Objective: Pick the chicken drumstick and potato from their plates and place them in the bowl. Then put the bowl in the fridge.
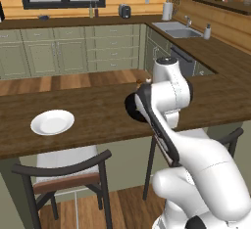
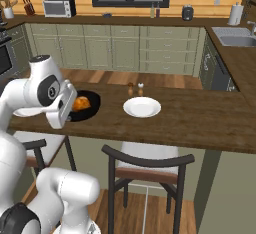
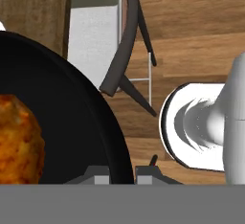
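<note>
Claw (image 3: 122,174) pinches glossy black bowl (image 3: 72,103) holding orange-brown drumstick (image 3: 16,139).

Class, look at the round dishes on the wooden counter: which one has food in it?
The black bowl beside the robot's arm: an orange-brown chicken drumstick lies inside. The white plate right of it, before the two small shakers, is bare.

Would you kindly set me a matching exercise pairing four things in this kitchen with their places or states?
Things:
1. chicken drumstick
2. white plate beside the shakers
3. gripper
4. chair

Places or states:
A. shut on the bowl at its rim
B. below the counter edge
C. empty, on the counter
D. lying in the bowl

Pairs: 1-D, 2-C, 3-A, 4-B
</note>
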Tool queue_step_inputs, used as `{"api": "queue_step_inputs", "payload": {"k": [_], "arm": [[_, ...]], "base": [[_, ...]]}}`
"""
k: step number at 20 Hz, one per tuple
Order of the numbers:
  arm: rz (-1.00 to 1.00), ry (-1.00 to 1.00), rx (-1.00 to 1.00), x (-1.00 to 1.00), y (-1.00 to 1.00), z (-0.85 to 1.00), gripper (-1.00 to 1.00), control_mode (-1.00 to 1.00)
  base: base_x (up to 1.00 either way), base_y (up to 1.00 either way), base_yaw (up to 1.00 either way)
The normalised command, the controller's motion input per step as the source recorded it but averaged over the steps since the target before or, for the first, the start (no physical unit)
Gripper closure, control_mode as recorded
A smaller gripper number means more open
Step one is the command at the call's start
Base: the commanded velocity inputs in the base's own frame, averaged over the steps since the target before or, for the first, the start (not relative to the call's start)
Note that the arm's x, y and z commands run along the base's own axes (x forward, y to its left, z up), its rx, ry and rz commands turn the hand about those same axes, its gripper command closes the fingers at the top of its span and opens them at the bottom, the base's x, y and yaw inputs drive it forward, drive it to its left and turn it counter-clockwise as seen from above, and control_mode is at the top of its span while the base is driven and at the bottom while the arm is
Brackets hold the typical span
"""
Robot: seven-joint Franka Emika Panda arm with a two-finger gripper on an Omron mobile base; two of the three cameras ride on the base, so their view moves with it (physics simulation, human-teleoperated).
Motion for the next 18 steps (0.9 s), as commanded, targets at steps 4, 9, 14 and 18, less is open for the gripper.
{"api": "queue_step_inputs", "payload": {"k": [4,9,14,18], "arm": [[0.00,0.01,0.06,-0.75,-0.19,0.02,1.00,-1.00],[0.00,-0.03,0.19,-0.55,-0.31,0.00,1.00,-1.00],[0.02,0.00,-0.01,-0.16,-0.10,0.00,1.00,-1.00],[0.00,0.00,-0.04,-0.36,-0.01,0.00,1.00,-1.00]], "base": [[0.00,0.00,0.00],[0.00,0.00,0.00],[0.00,0.00,0.00],[0.00,0.00,0.00]]}}
